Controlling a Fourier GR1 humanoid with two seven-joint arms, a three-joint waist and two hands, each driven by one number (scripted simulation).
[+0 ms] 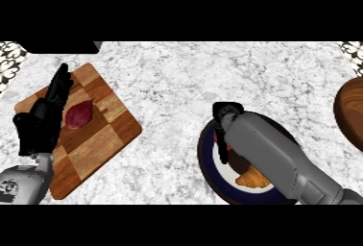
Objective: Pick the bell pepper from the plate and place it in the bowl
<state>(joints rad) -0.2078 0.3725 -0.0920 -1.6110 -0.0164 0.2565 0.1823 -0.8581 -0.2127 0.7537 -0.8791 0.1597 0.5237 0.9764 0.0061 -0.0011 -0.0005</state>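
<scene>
A croissant (253, 180) shows only as an orange patch on the dark-rimmed plate (207, 163) at lower right, mostly hidden under the right forearm. The right hand (225, 114) sits at the plate's upper rim; you cannot tell its fingers' state. The wooden bowl (351, 113) lies at the right edge. The left hand (44, 120) rests, fingers straight, over the cutting board (106, 134) at left, beside a reddish item (78, 114).

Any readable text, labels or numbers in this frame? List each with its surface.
None readable. The checkered wooden cutting board, dark-rimmed round plate, brown wooden bowl and speckled white counter carry no lettering. The black-and-white pattern at the top corners is ornament, not text. A small mark on the left grey forearm is too small to read.
</scene>
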